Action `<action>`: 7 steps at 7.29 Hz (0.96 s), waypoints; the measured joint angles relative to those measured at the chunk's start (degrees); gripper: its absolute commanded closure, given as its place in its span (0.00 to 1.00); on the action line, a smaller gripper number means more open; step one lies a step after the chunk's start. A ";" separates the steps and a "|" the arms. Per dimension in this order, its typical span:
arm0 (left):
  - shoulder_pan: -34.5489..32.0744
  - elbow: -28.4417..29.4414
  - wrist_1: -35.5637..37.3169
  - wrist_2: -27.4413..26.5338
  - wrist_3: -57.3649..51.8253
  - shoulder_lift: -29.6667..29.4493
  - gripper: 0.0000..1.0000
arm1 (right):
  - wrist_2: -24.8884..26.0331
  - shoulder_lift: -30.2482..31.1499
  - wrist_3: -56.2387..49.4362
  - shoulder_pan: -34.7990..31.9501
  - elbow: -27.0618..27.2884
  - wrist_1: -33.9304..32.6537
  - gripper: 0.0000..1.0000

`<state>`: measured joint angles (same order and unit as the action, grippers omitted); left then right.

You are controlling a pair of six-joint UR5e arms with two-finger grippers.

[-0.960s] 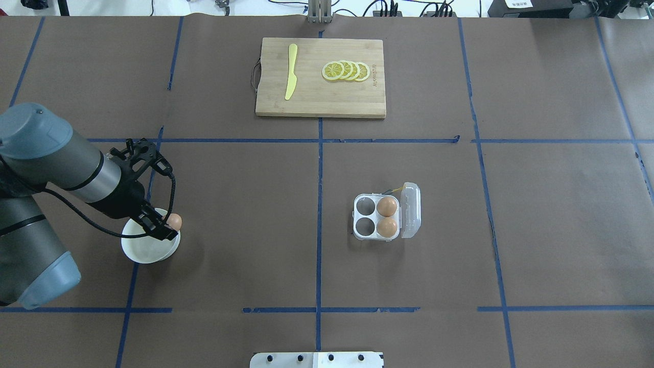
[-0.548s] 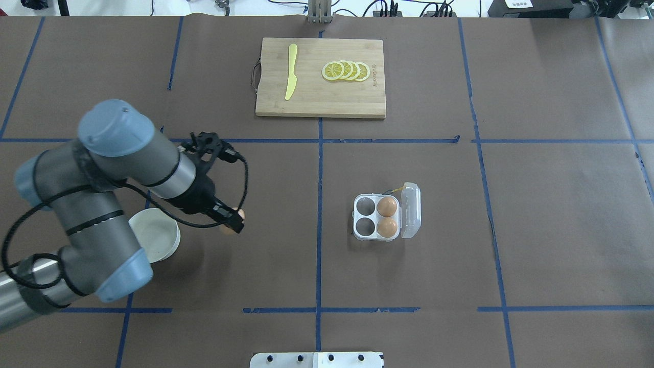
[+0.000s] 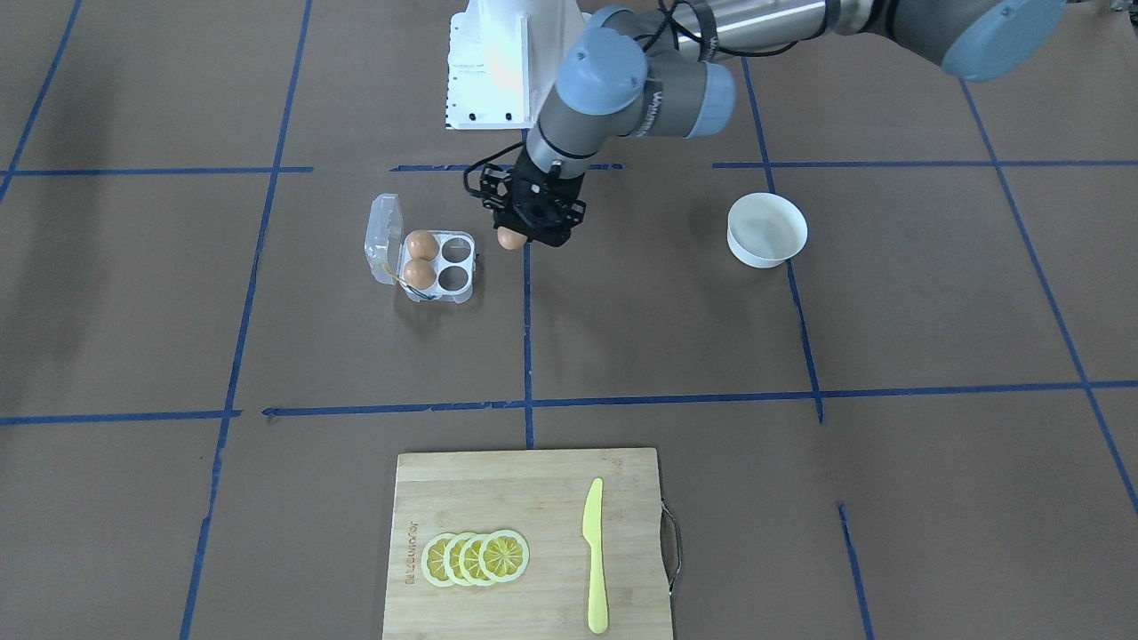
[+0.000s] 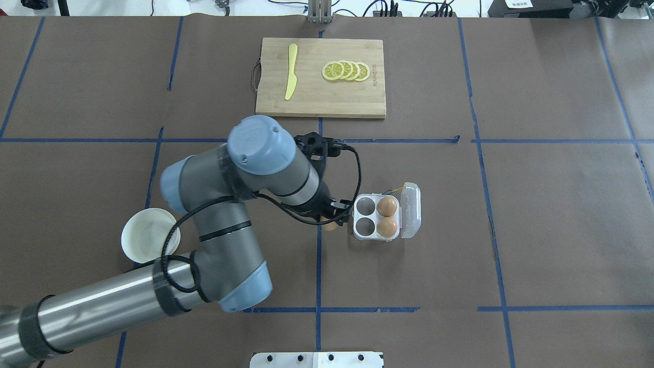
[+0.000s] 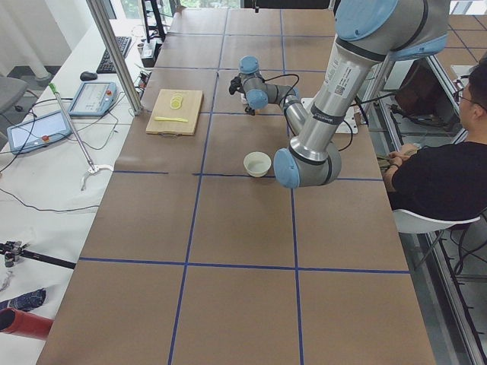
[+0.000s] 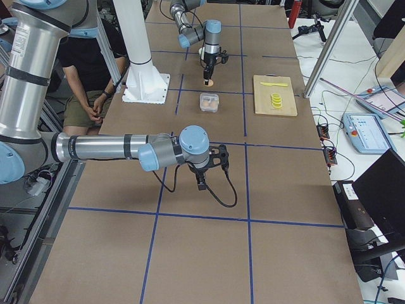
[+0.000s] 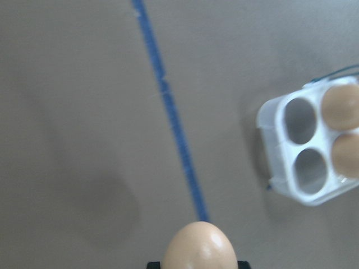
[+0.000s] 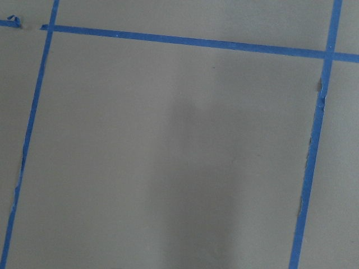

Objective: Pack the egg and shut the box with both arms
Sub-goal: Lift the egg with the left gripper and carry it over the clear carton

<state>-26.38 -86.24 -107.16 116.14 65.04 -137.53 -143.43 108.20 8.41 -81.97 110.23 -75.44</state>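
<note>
Work surface: a table (image 4: 511, 230) covered in brown paper and divided into rectangles by blue tape lines (image 4: 319, 163), standing in a lab with monitors and cables along one side and a seated operator (image 5: 441, 175) at the robot's end beside a white pedestal (image 3: 507, 62). At the far edge lies a wooden cutting board (image 4: 320, 102) bearing a yellow knife (image 4: 291, 71) and a fan of lemon slices (image 4: 346, 71). The left arm (image 4: 245, 168) reaches across the middle of the table, elbow folded and wrist turned downward; the left gripper (image 4: 340, 217) is clamped on the egg (image 3: 509, 237), which sits just beside the box (image 4: 376, 217) on the side of its two vacant cells (image 4: 365, 215) and is not yet over either one. The right arm (image 6: 126, 149) lies low and extended well apart from the box, the right gripper (image 6: 201, 183) pointing at bare paper; whether its jaws are parted cannot be told. The box's clear lid (image 4: 412, 209) is swung open on the side away from the gripper, and the two cells next to the lid each hold an egg (image 4: 387, 206). A white bowl (image 4: 148, 240) stands well apart, near the left arm's forearm
</note>
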 measured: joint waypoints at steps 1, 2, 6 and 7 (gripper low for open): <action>1.41 3.26 -0.17 -1.98 3.96 -3.63 1.00 | -0.01 0.00 0.02 0.03 0.04 0.02 0.00; 2.64 4.89 -0.41 -4.57 6.55 -5.51 1.00 | -0.01 0.00 0.03 0.04 0.06 0.02 0.00; 3.59 6.05 -0.67 -6.94 8.27 -6.63 0.00 | -0.01 0.00 0.14 0.03 0.07 0.03 0.00; 3.61 6.08 -0.68 -7.02 8.47 -6.60 0.00 | -0.01 0.00 0.23 0.03 0.10 0.03 0.00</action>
<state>-22.77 -80.16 -107.84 109.12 73.51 -144.13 -143.44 108.19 8.63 -81.95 110.33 -75.41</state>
